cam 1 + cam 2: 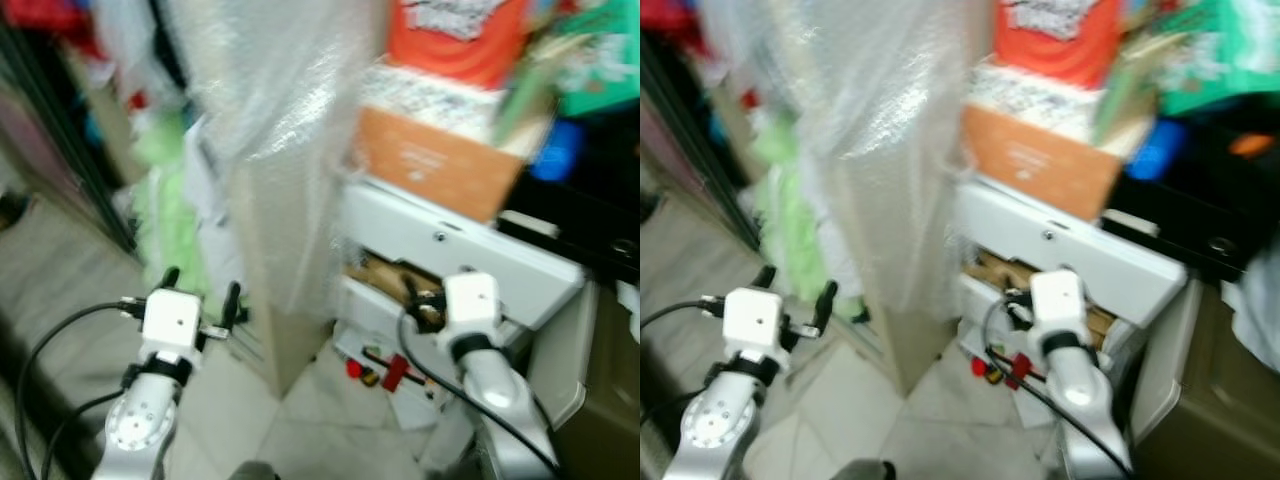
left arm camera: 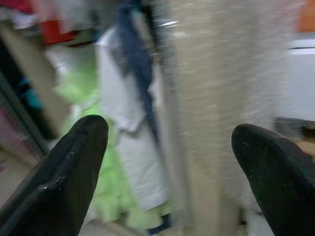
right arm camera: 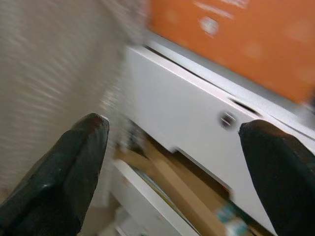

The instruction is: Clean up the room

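Observation:
All views are blurred by motion. My left gripper (image 1: 201, 288) is held up open over the pale floor, facing hanging green and white clothes (image 2: 115, 147) beside a tall panel wrapped in clear plastic (image 1: 285, 150). My right gripper (image 3: 172, 172) is open too, close before a white drawer unit (image 1: 450, 240) whose lower drawer stands ajar with brown things inside. Small red objects (image 1: 385, 370) lie on the floor under the right arm. Neither gripper holds anything.
An orange cardboard box (image 1: 430, 160) sits on the drawer unit, with red and green packages stacked above it. A dark rack of clutter (image 1: 60, 120) runs along the left. A brownish bin (image 1: 600, 400) stands at the far right. The tiled floor (image 1: 320, 420) lies between my arms.

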Robot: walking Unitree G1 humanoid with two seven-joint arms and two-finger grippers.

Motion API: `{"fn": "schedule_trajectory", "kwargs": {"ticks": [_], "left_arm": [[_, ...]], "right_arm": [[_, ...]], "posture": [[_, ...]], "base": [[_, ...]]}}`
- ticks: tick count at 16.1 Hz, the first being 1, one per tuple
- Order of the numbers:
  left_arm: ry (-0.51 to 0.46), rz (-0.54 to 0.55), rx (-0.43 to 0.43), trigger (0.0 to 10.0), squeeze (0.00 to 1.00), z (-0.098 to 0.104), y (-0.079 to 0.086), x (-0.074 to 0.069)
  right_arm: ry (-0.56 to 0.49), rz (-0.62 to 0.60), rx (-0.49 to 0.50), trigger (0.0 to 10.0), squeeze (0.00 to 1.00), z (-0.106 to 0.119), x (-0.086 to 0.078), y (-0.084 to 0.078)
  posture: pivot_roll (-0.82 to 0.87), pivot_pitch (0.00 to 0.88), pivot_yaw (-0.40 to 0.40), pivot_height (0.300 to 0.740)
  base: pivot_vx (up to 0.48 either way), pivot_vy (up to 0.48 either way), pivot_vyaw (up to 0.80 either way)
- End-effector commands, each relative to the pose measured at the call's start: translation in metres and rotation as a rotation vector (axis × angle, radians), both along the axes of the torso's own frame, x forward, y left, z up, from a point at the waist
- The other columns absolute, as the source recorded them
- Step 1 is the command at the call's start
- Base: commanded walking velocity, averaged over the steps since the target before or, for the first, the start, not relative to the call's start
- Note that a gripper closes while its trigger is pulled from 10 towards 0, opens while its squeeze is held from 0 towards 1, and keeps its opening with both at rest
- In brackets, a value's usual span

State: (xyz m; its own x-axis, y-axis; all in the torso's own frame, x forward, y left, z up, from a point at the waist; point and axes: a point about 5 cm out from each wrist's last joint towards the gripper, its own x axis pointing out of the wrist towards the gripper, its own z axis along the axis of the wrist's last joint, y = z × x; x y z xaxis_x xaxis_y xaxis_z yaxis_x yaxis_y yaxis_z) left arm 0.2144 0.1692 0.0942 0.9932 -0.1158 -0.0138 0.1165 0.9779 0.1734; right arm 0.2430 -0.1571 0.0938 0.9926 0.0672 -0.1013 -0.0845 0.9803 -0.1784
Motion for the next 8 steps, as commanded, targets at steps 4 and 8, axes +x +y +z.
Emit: {"fn": "schedule_trajectory", "kwargs": {"ticks": [4, 8], "left_arm": [[-0.003, -0.001, 0.0, 10.0, 0.0, 0.0013, -0.0014, -0.0002], [-0.011, 0.007, 0.002, 10.0, 0.0, 0.0029, -0.0017, 0.0005]], "right_arm": [[0.008, 0.039, -0.013, 10.0, 0.0, 0.0029, -0.0095, -0.0069], [0.012, 0.036, -0.01, 10.0, 0.0, 0.0026, -0.0097, -0.0067]], "posture": [[0.06, 0.0, -0.016, 0.74], [0.06, 0.0, -0.013, 0.74]], "base": [[0.0, 0.0, 0.8], [0.0, 0.0, 0.8]]}}
